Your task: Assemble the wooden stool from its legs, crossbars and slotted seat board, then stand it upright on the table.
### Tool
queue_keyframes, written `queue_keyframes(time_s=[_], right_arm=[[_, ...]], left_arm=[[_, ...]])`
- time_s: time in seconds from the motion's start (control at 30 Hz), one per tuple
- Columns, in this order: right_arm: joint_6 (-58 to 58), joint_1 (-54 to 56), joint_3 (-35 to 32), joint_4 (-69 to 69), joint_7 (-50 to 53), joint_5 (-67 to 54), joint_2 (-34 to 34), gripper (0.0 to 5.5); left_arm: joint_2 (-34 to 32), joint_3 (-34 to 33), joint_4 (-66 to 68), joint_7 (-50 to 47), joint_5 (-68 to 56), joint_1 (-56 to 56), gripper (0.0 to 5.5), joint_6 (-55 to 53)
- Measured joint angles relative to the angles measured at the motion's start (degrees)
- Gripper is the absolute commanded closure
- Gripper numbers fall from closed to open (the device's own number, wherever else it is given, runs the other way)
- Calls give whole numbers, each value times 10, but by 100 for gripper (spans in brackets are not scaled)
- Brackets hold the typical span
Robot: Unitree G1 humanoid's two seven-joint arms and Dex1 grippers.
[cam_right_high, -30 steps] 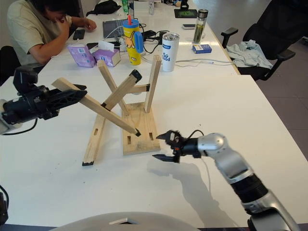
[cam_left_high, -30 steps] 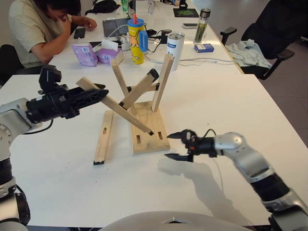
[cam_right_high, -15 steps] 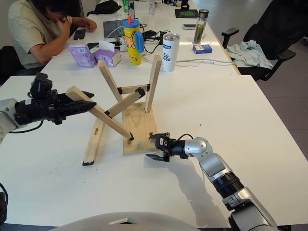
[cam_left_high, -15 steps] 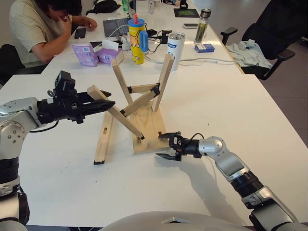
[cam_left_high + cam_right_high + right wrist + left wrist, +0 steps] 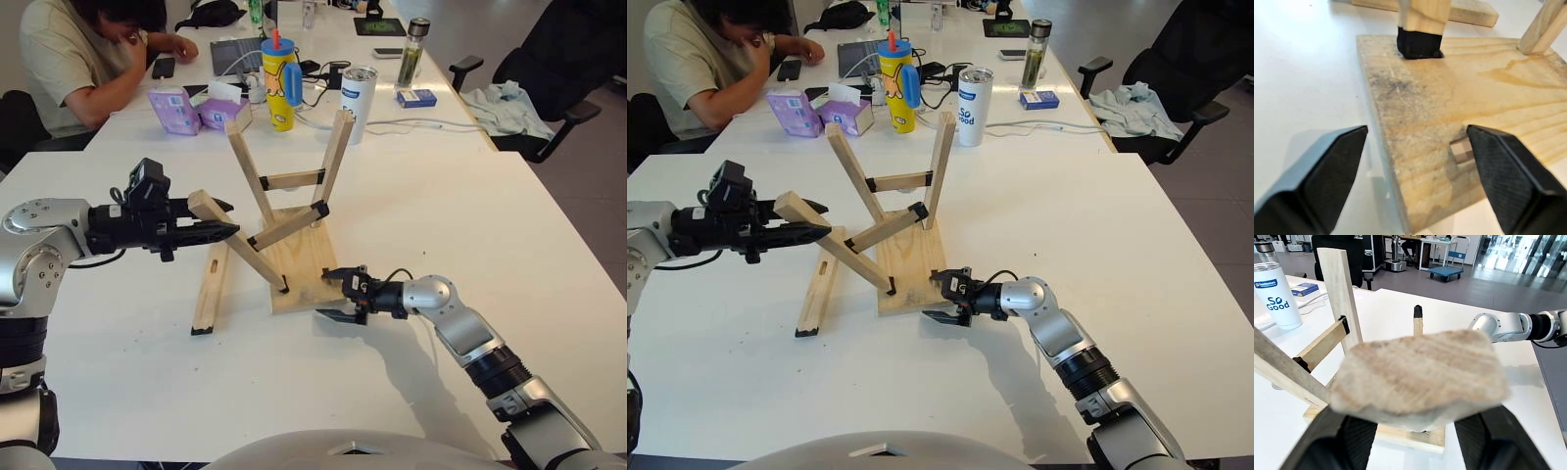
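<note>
Starting at the left, the left gripper (image 5: 208, 223) is clamped on the upper end of a leg (image 5: 245, 253). The leg's long axis slants down and to the right, away from that arm, until its black-capped foot (image 5: 1418, 43) meets the near left slot of the seat board (image 5: 306, 262). Under that slant a loose slotted bar (image 5: 209, 282) lies flat on the table (image 5: 441, 206), just beside the board's left edge and roughly parallel to it. The board lies flat, its long axis running away from the robot. At its far end the left upright leg (image 5: 250, 166) and the right upright leg (image 5: 334, 162) stand in the board, tied by a crossbar (image 5: 294, 180). A lower crossbar (image 5: 289, 225) runs from the held leg up to a free end in the air. Farther right, the right gripper (image 5: 331, 294) sits low at the board's near right corner with its fingers (image 5: 1317, 171) spread apart, closed on nothing. Its wrist view shows an empty slot (image 5: 1462, 149) just ahead between them. The move to come likely turns on the foot lying just left of and beyond that open claw. A push along the slanted leg would drive the board toward the right arm, which is the nearer one to brace it. How deep the foot sits in its slot I cannot tell.
</note>
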State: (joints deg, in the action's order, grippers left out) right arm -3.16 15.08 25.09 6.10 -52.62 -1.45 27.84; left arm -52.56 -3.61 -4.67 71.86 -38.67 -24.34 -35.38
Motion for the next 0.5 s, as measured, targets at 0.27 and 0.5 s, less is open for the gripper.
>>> queue_keyframes(time_s=[0.27, 0.5], right_arm=[[-16, 0, 6, -13, -3, 5, 5, 173], [-28, -4, 7, -20, -3, 5, 5, 173]], left_arm=[[-6, 83, 27, 50, 62, -82, 343, 33], [-9, 104, 12, 50, 80, -84, 343, 47]])
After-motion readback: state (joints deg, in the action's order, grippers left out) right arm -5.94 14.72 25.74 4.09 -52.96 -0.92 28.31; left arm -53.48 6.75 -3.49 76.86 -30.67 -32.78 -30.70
